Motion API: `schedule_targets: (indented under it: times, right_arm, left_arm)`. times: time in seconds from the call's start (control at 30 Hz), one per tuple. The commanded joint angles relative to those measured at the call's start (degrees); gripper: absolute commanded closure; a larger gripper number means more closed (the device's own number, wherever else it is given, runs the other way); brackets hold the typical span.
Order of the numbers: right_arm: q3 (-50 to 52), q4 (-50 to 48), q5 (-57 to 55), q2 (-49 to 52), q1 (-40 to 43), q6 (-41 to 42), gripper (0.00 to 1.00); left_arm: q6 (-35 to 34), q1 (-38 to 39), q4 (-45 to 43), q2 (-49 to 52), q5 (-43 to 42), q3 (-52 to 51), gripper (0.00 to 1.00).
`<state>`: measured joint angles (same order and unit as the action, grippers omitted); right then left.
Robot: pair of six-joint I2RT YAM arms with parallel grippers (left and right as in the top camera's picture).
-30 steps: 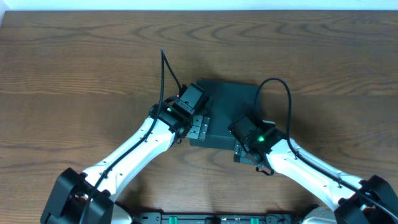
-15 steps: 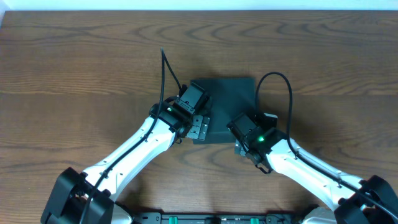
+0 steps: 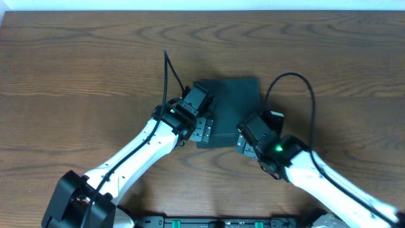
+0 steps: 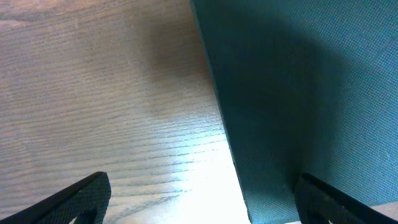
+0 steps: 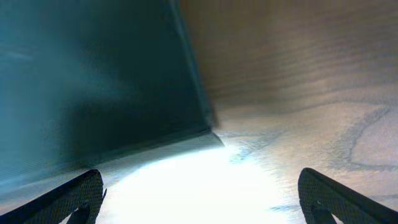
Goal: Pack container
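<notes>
The container [image 3: 233, 104], a square dark teal-black box, lies mid-table with a flat, plain top. My left gripper [image 3: 203, 126] sits at its left edge, open. In the left wrist view the container [image 4: 298, 93] fills the right side. The left gripper [image 4: 199, 200] straddles the edge there, one fingertip over the box and the other over bare wood. My right gripper [image 3: 247, 144] is open at the box's front right corner. The right wrist view has the container [image 5: 93, 81] on the left, its corner just ahead of the right gripper [image 5: 199, 194], which holds nothing.
The wooden table [image 3: 76, 76] runs out on all sides of the box. A black cable [image 3: 171, 69] rises from the left arm, and another cable [image 3: 297, 82] loops over the right arm. The arms' bases sit at the front edge.
The right arm has shifted rightward and its cable loop has swung right. The container turned slightly squarer a second ago. The left arm has not moved.
</notes>
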<state>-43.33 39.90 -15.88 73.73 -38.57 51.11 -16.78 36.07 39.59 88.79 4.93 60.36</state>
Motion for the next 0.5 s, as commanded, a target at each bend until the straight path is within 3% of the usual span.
schedule_targets:
  times: [0.0, 0.47]
  right_arm:
    - [-0.52, -0.07, 0.48, -3.82, -0.46, -1.05, 0.01]
    - [-0.50, -0.31, -5.16, -2.64, 2.56, -1.70, 0.01]
  left_arm:
    - [0.02, -0.04, 1.29, 1.84, 1.70, -0.26, 0.05]
    - [0.00, -0.04, 1.31, 1.84, 1.68, -0.26, 0.05]
